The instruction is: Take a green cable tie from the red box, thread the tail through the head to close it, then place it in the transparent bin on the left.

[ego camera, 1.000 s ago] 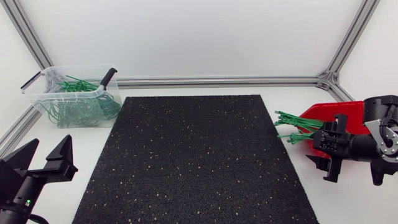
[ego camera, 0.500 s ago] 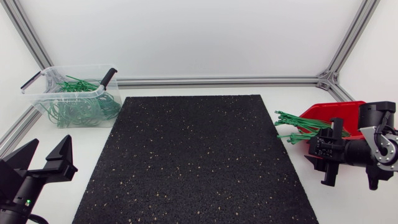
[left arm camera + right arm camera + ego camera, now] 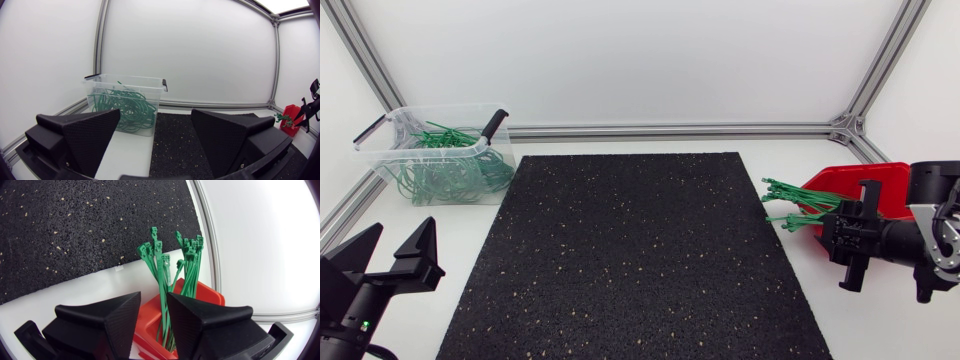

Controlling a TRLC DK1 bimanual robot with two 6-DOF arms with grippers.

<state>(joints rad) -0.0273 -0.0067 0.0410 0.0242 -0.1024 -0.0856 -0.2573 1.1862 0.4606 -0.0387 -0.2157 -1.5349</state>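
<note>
**Right claw (image 3: 152,300).** Matte black and set narrow, with a slim gap showing between the fingers. It hangs just above the red plastic box (image 3: 207,294). The straight green plastic cable ties (image 3: 161,270) lie in a loose sheaf under the claw. From the wrist they are seen through the gap, and their heads fan out ahead of the fingertips, past the box rim and over the white counter (image 3: 100,282). Contact between fingers and ties cannot be confirmed. Nothing is judged held.

**Hazards, in my judgement:**
1. The ties are packed and crossed. Closing on the sheaf is likely to take several at once, or to pinch one and drag its neighbours out onto the counter.
2. The strands sit nearer one finger than the other. An off-centre closure may let a thin tie slip out sideways.
3. The box looks light, so a finger pressing on its wall could shift or tip it.
4. A grip at mid-length leaves head and tail drooping, which would hamper threading.

**Ahead of the claw.** The black speckled rubber mat (image 3: 630,250) lies here. A dropped tie would be thin and flat on it, and hard to recover.

**Far side.** The left claw (image 3: 156,145) stands wide and holds nothing. Beyond it is the transparent plastic bin (image 3: 95,87), which holds closed green loops (image 3: 125,107). The bin is well apart from the right claw, so the long carry or handover is a further chance for a drop.
</note>
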